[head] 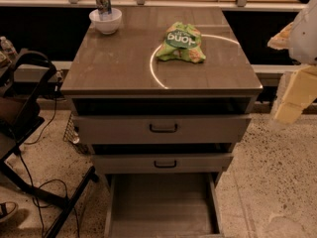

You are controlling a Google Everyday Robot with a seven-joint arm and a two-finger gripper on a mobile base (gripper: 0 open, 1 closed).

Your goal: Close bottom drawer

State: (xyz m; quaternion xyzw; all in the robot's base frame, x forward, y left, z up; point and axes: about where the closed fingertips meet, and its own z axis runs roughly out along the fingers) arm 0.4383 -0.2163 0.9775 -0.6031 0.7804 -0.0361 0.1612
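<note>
The bottom drawer (161, 205) (lowest of three) stands pulled out; one bag (181, 42), one bowl (105, 21) above. The gripper (292, 100) hangs right, probably clear; it is fully open.

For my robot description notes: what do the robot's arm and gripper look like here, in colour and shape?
The gripper shows at the right edge of the view, to the right of the grey-brown three-drawer cabinet. It is pale cream-yellow and blocky, with flat faces. Above it sits a white rounded housing. No cables or markings are visible.
</note>
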